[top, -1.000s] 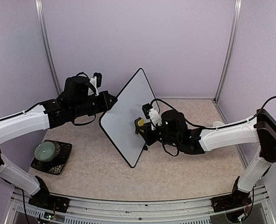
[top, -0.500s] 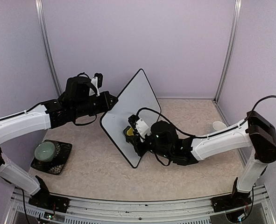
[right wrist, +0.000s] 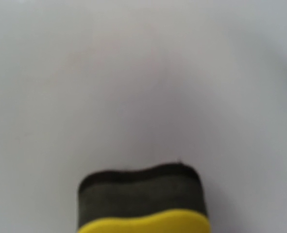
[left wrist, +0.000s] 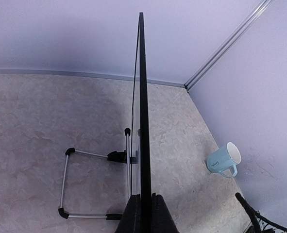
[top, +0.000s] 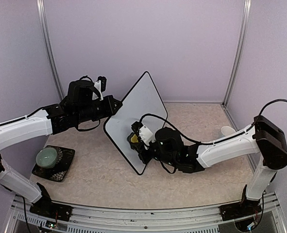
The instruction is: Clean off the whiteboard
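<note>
The whiteboard [top: 138, 109] stands tilted on one corner in the middle of the table, its face blank white. My left gripper [top: 112, 108] is shut on its left edge. In the left wrist view the board shows edge-on as a thin black frame [left wrist: 142, 97] clamped between my fingers [left wrist: 131, 216]. My right gripper [top: 136, 141] is shut on a yellow sponge eraser [top: 132, 138], pressed to the lower left part of the board's face. In the right wrist view the eraser's dark felt [right wrist: 142, 194] lies flat against the white surface [right wrist: 143, 73]; that gripper's fingers are out of frame.
A pale green cup [top: 48, 156] sits on a dark square tray [top: 65, 167] at the near left. A light-blue mug [top: 227, 130] lies by the right wall, also in the left wrist view [left wrist: 224, 158]. A wire stand [left wrist: 64, 182] rests on the table behind the board.
My right gripper has slid the eraser leftward and down across the board's face, from its middle right toward its lower left. The left arm and the board have stayed put.
</note>
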